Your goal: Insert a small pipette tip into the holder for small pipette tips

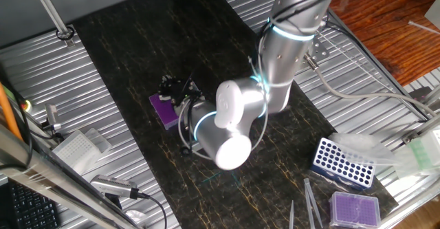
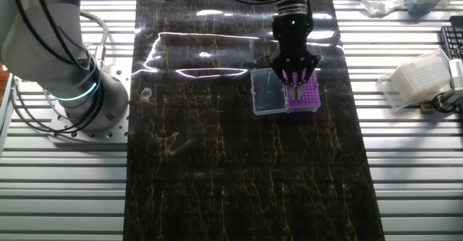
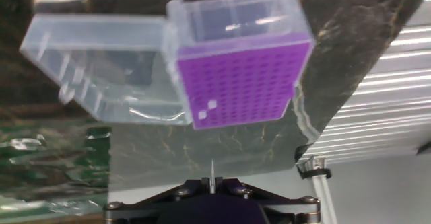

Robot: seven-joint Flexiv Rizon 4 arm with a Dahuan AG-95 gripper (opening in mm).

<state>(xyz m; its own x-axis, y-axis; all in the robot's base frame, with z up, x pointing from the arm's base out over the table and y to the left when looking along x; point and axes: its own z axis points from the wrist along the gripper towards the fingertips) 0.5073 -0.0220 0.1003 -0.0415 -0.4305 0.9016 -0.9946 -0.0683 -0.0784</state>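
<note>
The holder for small pipette tips is a deep-purple box (image 3: 239, 76) with a finely gridded top and a clear lid flap (image 3: 101, 69) open to its left. It also shows in the other fixed view (image 2: 307, 96) and as a purple corner in one fixed view (image 1: 163, 109). My gripper (image 3: 213, 181) is shut on the small pipette tip (image 3: 212, 169), a thin clear cone that sticks out from between the fingers. It hovers just above the box, and its black fingers (image 2: 293, 71) cover part of the box top.
A blue rack with white holes (image 1: 342, 161) and a paler purple box (image 1: 355, 207) stand at one corner of the mat, with grey pointed sticks (image 1: 311, 201) beside them. A clear gridded box (image 1: 74, 148) lies on the ribbed metal table. The arm base (image 2: 69, 89) stands left.
</note>
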